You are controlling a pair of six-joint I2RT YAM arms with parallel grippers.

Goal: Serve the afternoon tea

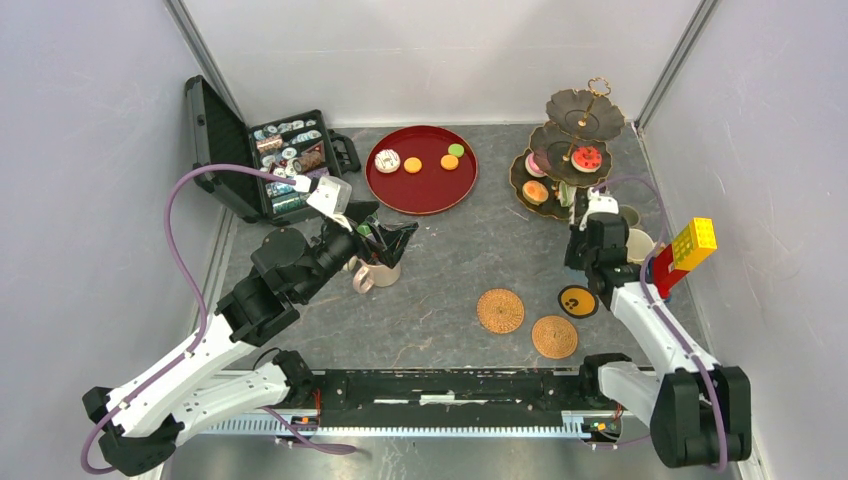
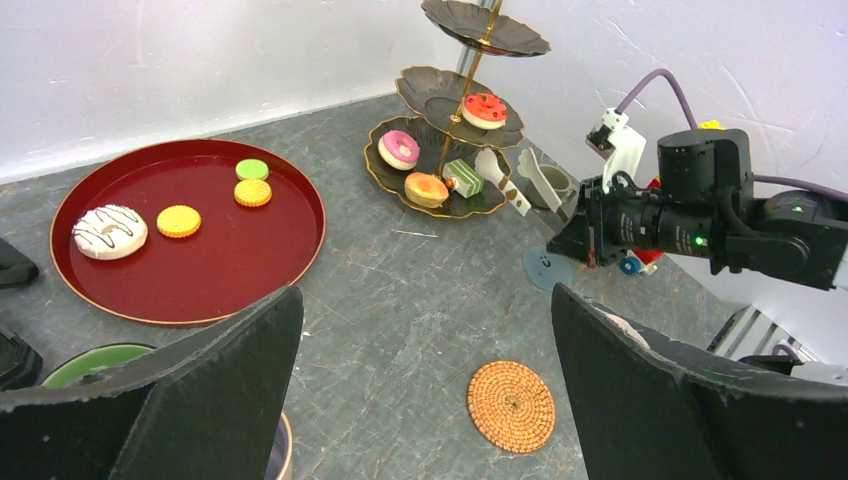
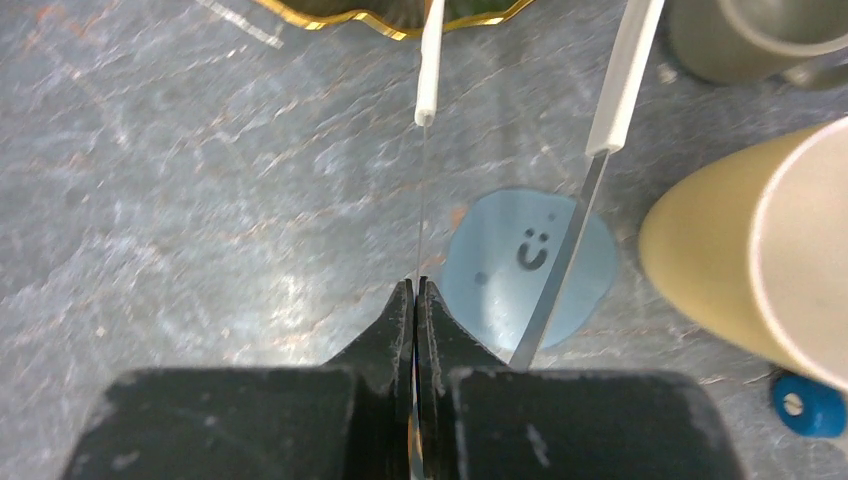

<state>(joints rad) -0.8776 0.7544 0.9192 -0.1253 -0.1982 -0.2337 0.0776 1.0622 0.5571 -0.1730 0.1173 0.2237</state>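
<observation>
The dark three-tier stand (image 1: 553, 138) stands at the back right and holds a red cake (image 2: 484, 110), a pink donut (image 2: 400, 148), an orange tart (image 2: 427, 187) and a green cake (image 2: 463, 177). My right gripper (image 3: 415, 285) is shut on thin metal tongs with white tips (image 3: 427, 70), which point at the stand's bottom tier. A yellow mug (image 3: 760, 260) and a grey mug (image 3: 750, 35) stand to its right. My left gripper (image 2: 425, 295) is open and empty above a beige mug (image 1: 375, 272) and a green-lined mug (image 2: 95, 362).
A round red tray (image 1: 385, 195) holds a white donut (image 1: 387, 161), two orange cookies and a green one. An open black case (image 1: 270, 160) is at the back left. Two woven coasters (image 1: 500, 311) and a smiley coaster (image 1: 577, 301) lie in front. A yellow-red block toy (image 1: 690, 250) is at the right.
</observation>
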